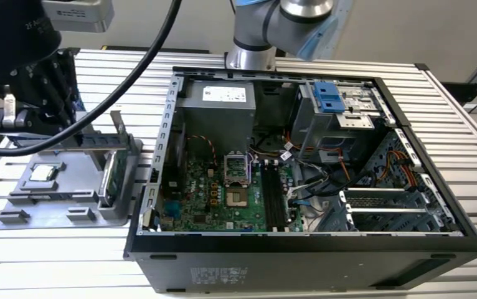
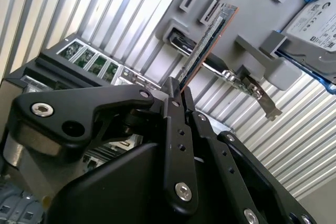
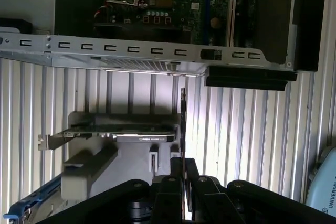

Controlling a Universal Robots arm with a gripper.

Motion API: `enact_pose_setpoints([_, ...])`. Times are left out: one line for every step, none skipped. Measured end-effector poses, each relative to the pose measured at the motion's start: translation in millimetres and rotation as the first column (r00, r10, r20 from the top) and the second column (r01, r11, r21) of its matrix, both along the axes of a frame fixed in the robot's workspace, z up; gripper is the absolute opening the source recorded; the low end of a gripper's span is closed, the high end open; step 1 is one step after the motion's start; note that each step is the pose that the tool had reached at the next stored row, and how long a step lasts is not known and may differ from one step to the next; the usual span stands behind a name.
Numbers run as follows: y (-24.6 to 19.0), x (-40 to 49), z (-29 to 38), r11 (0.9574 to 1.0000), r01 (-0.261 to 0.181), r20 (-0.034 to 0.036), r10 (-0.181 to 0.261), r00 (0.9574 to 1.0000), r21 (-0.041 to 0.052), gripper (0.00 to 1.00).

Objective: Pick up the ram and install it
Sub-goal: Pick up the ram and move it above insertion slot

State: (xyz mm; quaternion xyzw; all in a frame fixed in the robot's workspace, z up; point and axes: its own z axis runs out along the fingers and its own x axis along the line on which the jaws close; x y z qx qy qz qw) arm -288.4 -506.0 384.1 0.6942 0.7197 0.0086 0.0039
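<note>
In the exterior view, an open computer case lies on its side on a slatted metal desk. Its motherboard faces up, with long black memory slots running along it. On the exterior view's left, just beside the case, sits a gray holder tray. It carries a processor chip and a graphics card standing on edge. The arm's black wrist hangs above the far part of that tray, outside the case.

In the second wrist view, the pincer is clenched on the ram. The two black fingertips press on the stick near its middle, and it juts straight out on both sides of them. The ram shows edge-on, with a row of small chips along one face. It lies over the gray tray, with the graphics card's metal bracket just beside it and a hard drive farther off. Its far end does not touch the tray.

In the first wrist view, the ram is a thin dark bar rising from between the pincer's closed fingers. One end points toward the case's perforated metal frame and stops short of it. The graphics card lies crosswise near the ram, one end close to it.
</note>
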Motion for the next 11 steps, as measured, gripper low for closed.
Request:
enact_pose_setpoints([0.0, 1.4, 0.0, 1.0, 0.0, 0.0, 0.0, 1.0, 0.0, 0.0])
enact_pose_setpoints([0.0, 2.8, 0.0, 1.0, 0.0, -0.0001, 0.0, 1.0, 0.0, 0.0])
enact_pose_setpoints([0.0, 4.1, 0.0, 1.0, 0.0, -0.0001, 0.0, 1.0, 0.0, 0.0])
enact_pose_setpoints([0.0, 5.5, 0.0, 1.0, 0.0, -0.0001, 0.0, 1.0, 0.0, 0.0])
enact_pose_setpoints([0.0, 7.0, 0.0, 1.0, 0.0, -0.0001, 0.0, 1.0, 0.0, 0.0])
enact_pose_setpoints([0.0, 8.4, 0.0, 1.0, 0.0, -0.0001, 0.0, 1.0, 0.0, 0.0])
enact_pose_setpoints([0.0, 9.8, 0.0, 1.0, 0.0, -0.0002, 0.0, 1.0, 0.0, 0.0])
enact_pose_setpoints([0.0, 11.1, 0.0, 1.0, 0.0, -0.0002, 0.0, 1.0, 0.0, 0.0])
enact_pose_setpoints([0.0, 12.5, 0.0, 1.0, 0.0, -0.0002, 0.0, 1.0, 0.0, 0.0])
enact_pose_setpoints([0.0, 14.0, 0.0, 1.0, 0.0, -0.0002, 0.0, 1.0, 0.0, 0.0])
enact_pose_setpoints([0.0, 15.3, 0.0, 1.0, 0.0, -0.0003, 0.0, 1.0, 0.0, 0.0])
